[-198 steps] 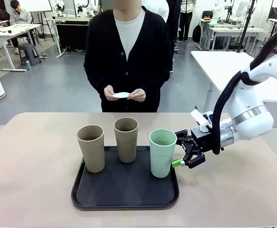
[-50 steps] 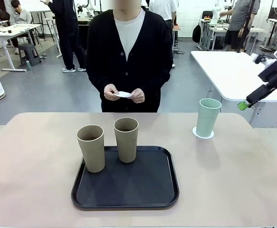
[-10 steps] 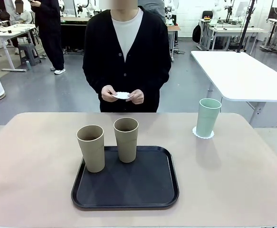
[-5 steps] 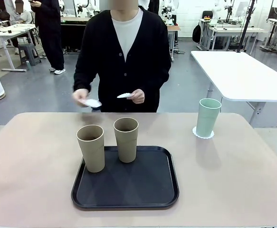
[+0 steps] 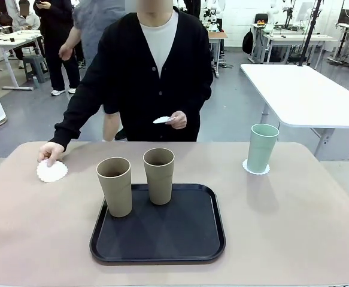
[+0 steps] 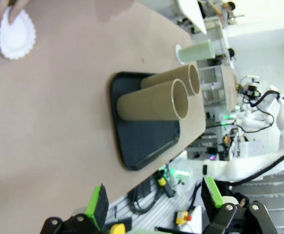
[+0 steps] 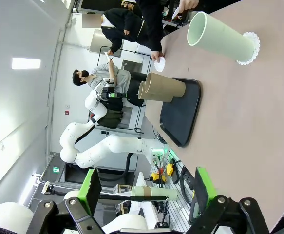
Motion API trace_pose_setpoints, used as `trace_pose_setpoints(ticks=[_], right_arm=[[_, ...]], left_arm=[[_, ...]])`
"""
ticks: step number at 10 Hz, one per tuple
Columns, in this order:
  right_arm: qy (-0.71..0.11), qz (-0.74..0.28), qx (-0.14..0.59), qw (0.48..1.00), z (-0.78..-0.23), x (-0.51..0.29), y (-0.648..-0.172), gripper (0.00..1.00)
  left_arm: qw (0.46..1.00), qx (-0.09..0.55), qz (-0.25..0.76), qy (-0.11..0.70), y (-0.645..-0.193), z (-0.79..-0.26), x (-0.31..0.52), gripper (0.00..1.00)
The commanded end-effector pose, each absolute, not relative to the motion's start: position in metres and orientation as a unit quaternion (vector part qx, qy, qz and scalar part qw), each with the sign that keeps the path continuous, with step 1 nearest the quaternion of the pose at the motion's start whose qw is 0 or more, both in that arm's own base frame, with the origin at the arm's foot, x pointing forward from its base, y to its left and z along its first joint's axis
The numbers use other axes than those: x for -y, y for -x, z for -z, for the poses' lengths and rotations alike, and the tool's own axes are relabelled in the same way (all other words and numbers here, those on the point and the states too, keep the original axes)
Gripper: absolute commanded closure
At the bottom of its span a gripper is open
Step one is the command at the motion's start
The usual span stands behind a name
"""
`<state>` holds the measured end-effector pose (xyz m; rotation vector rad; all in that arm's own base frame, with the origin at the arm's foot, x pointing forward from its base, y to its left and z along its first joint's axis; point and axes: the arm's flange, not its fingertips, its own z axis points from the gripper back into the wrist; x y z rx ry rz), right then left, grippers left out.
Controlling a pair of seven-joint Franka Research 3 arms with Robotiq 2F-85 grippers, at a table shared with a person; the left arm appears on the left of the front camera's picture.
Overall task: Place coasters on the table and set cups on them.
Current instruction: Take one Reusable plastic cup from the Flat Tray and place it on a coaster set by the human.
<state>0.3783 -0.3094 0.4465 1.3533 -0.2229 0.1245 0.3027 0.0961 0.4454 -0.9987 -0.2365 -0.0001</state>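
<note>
The person's reaching hand (image 5: 50, 152) has come down from waist height, and its fingertips now rest on the far edge of a new coaster (image 5: 52, 171) lying flat on the table (image 5: 294, 227). Their other hand (image 5: 177, 120) holds a spare coaster (image 5: 161, 119) at the waist.

The left gripper (image 6: 155, 200) hangs with its green pads spread wide and nothing between them. The new coaster lies far ahead of it and off to one side. The black tray (image 6: 146, 141) is nearer to it. On that tray the front beige cup (image 5: 114, 185) stands just beside the back beige cup (image 5: 159, 175).

The right gripper (image 7: 146, 189) is also spread wide and empty. Well ahead of its fingers the mint cup (image 7: 222, 39) stands upright on its own coaster (image 7: 251, 48), apart from the tray.
</note>
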Motion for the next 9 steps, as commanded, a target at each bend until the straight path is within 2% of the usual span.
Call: trace_pose_setpoints(ticks=[1, 9], right_arm=[[-0.624, -0.057, 0.104, 0.773, -0.4485, 0.3098, -0.3768, 0.00], [-0.624, -0.057, 0.104, 0.773, -0.4485, 0.3098, -0.3768, 0.00]], left_arm=[[0.868, 0.119, 0.005, 0.482, -0.3039, -0.4453, -0.0949, 0.00], [0.868, 0.119, 0.005, 0.482, -0.3039, -0.4453, -0.0949, 0.00]])
